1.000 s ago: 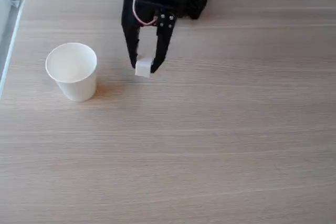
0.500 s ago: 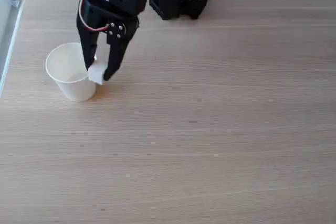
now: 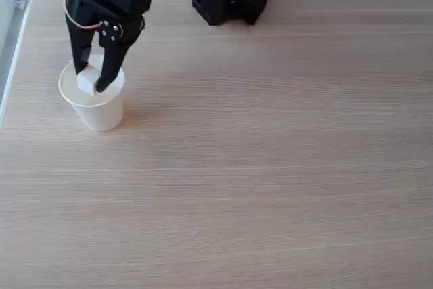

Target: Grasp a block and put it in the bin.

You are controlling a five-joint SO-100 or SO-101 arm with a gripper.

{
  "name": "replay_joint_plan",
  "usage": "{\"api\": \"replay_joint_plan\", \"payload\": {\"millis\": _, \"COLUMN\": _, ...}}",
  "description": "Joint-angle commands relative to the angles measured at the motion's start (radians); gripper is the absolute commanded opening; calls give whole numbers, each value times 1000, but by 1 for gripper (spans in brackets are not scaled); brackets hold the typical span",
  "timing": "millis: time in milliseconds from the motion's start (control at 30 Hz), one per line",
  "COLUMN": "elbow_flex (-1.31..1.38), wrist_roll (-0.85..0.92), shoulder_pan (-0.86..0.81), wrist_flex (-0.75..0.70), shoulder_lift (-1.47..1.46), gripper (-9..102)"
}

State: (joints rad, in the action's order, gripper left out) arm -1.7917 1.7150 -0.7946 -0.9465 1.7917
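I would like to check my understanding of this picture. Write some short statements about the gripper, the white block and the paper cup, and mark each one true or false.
1. The gripper holds the block between its fingers. True.
2. The block lies on the table beside the cup. False: it is held up over the mouth of the cup, not on the table.
3. The cup stands upright near the left edge of the table in the fixed view. True.
4. The cup has tipped on its side. False: it stands upright with its open rim upward.
5. The gripper hangs over the right half of the table. False: it is at the left, above the cup.
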Motion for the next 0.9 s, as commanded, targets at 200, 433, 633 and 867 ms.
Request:
{"api": "replay_joint_plan", "payload": {"millis": 200, "elbow_flex": 11, "wrist_roll": 31, "shoulder_pan": -31, "wrist_flex": -14, "shoulder_lift": 5, "gripper": 0}}
{"api": "replay_joint_plan", "payload": {"millis": 433, "elbow_flex": 0, "wrist_roll": 72, "shoulder_pan": -37, "wrist_flex": -21, "shoulder_lift": 12, "gripper": 12}}
{"api": "replay_joint_plan", "payload": {"millis": 633, "elbow_flex": -18, "wrist_roll": 120, "shoulder_pan": -46, "wrist_flex": -35, "shoulder_lift": 20, "gripper": 21}}
{"api": "replay_joint_plan", "payload": {"millis": 867, "elbow_flex": -18, "wrist_roll": 121, "shoulder_pan": -37, "wrist_flex": -28, "shoulder_lift": 26, "gripper": 23}}
